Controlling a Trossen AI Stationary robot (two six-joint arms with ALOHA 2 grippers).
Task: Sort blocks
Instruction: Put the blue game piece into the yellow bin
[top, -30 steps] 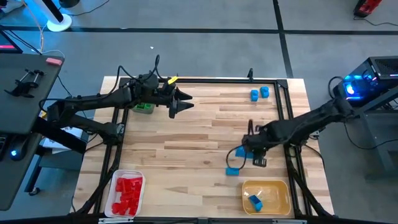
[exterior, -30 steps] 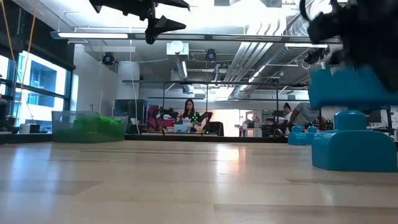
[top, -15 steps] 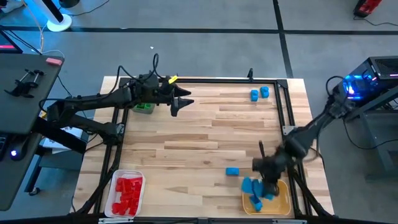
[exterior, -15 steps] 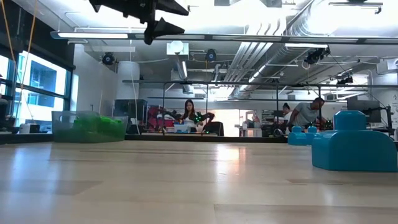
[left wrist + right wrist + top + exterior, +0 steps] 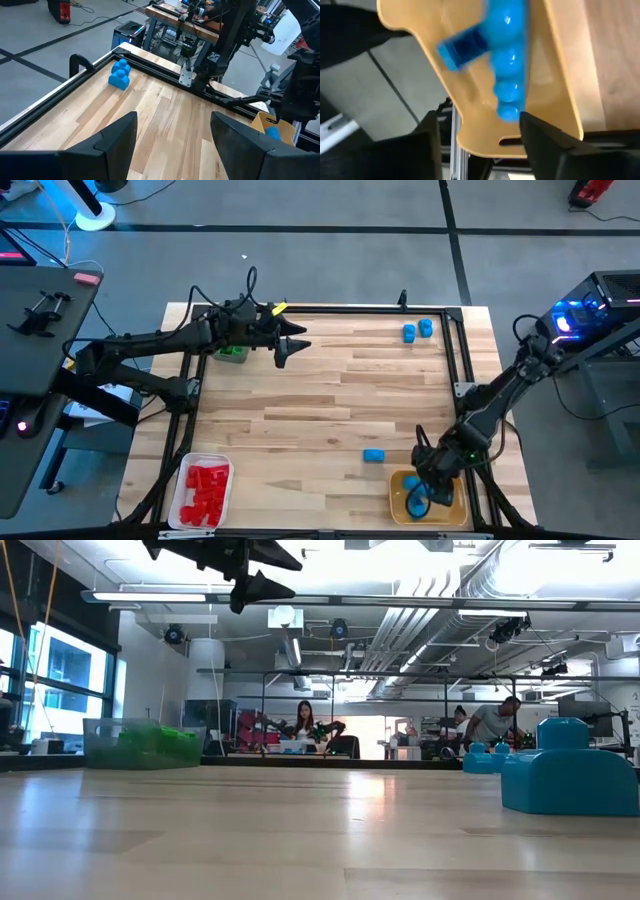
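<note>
Starting at the near left corner of the bench (image 5: pixel 300 410), a white tray (image 5: pixel 205 490) holds the red blocks (image 5: pixel 207 485), and at the far left a clear tray (image 5: pixel 140 743) holds the green blocks (image 5: pixel 232 353); the left hand (image 5: pixel 290 343) hangs above the bench just beside that tray, its fingers (image 5: pixel 117 137) spread with nothing between them, well apart from every blue piece. Farther right, a single blue block (image 5: pixel 373 455) lies on the bare wood near the front, and a pair of blue blocks (image 5: pixel 417 330) sits by the far right rail. At the near right corner the right hand (image 5: pixel 428 492) hovers directly over the yellow tray (image 5: pixel 397 505), its fingers (image 5: pixel 545 137) parted and gripping nothing, while the blue blocks in the tray (image 5: pixel 507 60) lie loose just beyond the fingertips
</note>
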